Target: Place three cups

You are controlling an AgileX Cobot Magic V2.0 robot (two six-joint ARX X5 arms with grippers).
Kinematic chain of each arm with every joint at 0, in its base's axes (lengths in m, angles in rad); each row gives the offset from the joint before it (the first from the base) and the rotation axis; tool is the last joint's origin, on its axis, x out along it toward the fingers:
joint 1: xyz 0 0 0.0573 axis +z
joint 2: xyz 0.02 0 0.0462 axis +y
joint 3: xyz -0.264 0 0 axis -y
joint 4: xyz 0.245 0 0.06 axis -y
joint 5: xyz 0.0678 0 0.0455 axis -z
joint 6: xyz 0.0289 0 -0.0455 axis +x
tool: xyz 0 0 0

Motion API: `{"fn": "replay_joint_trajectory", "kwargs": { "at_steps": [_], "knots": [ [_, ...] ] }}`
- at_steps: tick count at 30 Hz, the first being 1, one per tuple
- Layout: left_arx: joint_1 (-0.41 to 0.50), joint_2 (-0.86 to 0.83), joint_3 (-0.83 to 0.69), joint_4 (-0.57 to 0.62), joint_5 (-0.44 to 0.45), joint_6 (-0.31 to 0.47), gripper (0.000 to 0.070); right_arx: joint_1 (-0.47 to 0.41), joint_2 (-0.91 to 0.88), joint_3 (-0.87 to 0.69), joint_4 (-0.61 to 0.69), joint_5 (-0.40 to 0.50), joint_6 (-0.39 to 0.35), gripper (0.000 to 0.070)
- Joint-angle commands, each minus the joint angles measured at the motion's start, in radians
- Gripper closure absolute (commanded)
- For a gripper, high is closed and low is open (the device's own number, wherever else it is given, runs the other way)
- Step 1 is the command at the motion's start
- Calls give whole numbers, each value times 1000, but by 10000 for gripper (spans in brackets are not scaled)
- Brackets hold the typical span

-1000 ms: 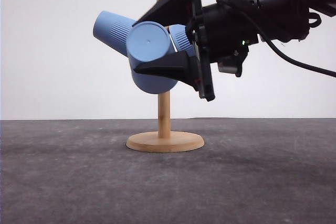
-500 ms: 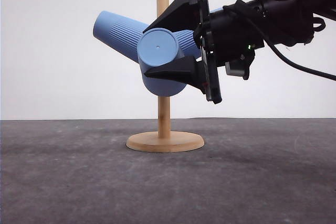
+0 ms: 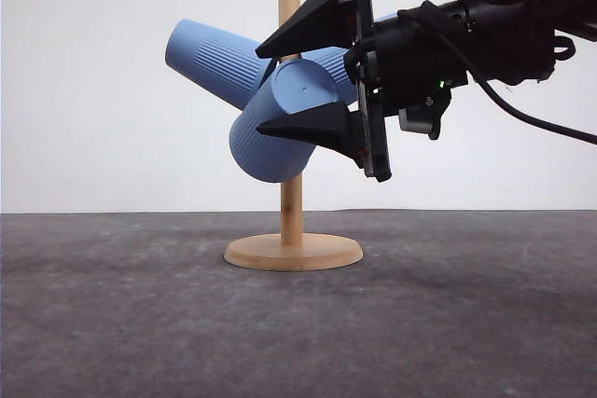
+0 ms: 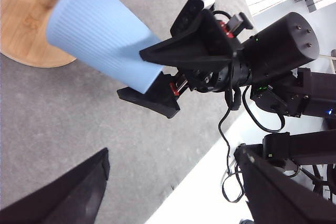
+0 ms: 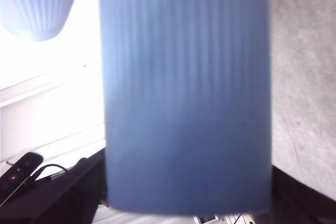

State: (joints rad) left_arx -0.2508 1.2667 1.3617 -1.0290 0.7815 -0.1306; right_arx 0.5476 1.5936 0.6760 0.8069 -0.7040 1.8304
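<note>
Right now the right hand [image 3: 291,90] sits against the wooden stand [image 3: 292,202], its two black fingers spread wide above and below a blue cup [image 3: 280,123]. In the front view the upper finger stands clear of the cup while the lower one crosses in front of its wall, so the fingers look opened off it, not clamped. The cup hangs tilted, flat bottom up and toward the camera, mouth down and away. That slant suggests it is carried by a peg on the post, though the peg itself is hidden behind it.

A second cup [image 3: 210,58] leans out to the left of the post at the same kind of angle, higher up. A third cup [image 3: 331,70] shows as a ribbed blue patch behind the right hand, close to the post on the other side. The slanted, mouth-down pose fits a stand meant to hold cups on angled pegs.

From the left wrist view the cup [image 4: 100,38] lies between the right hand's [image 4: 144,74] open fingers above the stand's round base [image 4: 21,30] on the grey table [image 3: 466,323]. The left hand [image 4: 173,187] hovers well apart, fingers spread, holding nothing.
</note>
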Motion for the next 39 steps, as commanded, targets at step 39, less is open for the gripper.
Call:
{"fn": "replay_joint_trajectory", "kwargs": {
  "at_steps": [39],
  "knots": [
    [-1, 7, 21, -26, 1, 14, 224, 111, -206, 10, -605, 23, -723, 313]
  ]
}}
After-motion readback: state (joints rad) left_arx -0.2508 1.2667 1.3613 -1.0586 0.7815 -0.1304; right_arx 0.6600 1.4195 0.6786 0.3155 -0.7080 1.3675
